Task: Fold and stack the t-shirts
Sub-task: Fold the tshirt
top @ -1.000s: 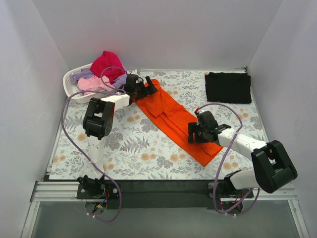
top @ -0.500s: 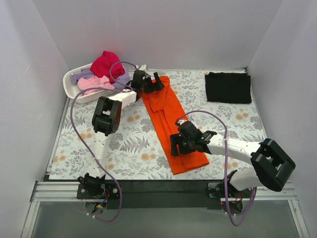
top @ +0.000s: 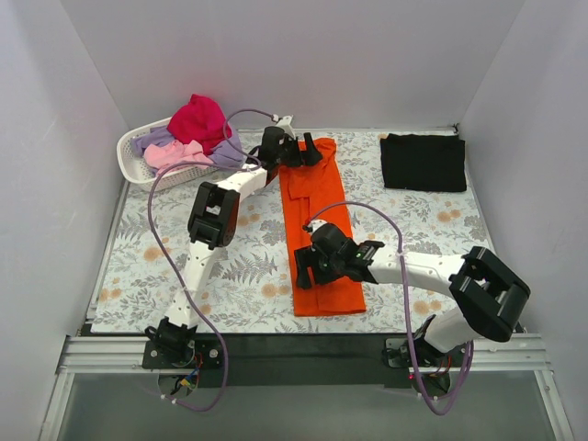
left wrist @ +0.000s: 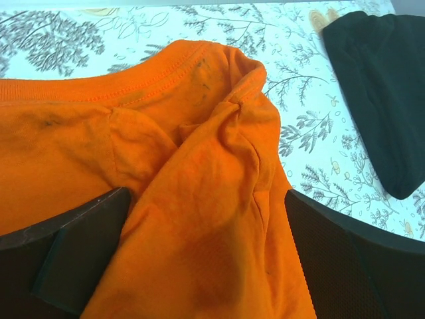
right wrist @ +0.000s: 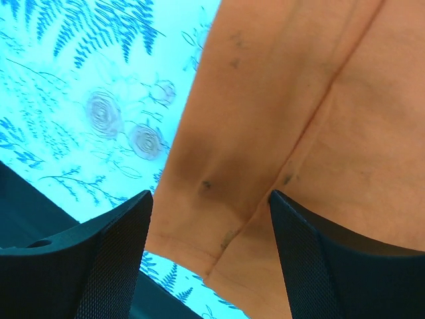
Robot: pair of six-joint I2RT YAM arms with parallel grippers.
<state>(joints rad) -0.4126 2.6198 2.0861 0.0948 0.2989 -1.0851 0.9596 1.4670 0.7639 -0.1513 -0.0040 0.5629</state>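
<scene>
The orange t-shirt lies folded into a long strip running from the back of the table toward the near edge. My left gripper is at its far collar end. In the left wrist view the left gripper is open, its jaws wide apart with bunched orange t-shirt between them. My right gripper hovers over the near hem, and the right gripper stands open above the flat orange t-shirt. A folded black t-shirt lies at the back right.
A white basket at the back left holds a magenta t-shirt, a pink t-shirt and a lavender t-shirt. The floral table cloth covers the table. The black t-shirt shows right of the left gripper.
Both grippers swung the orange t-shirt from a diagonal to nearly straight front-to-back. The left gripper moved right along the back; the right gripper moved left toward the near hem.
</scene>
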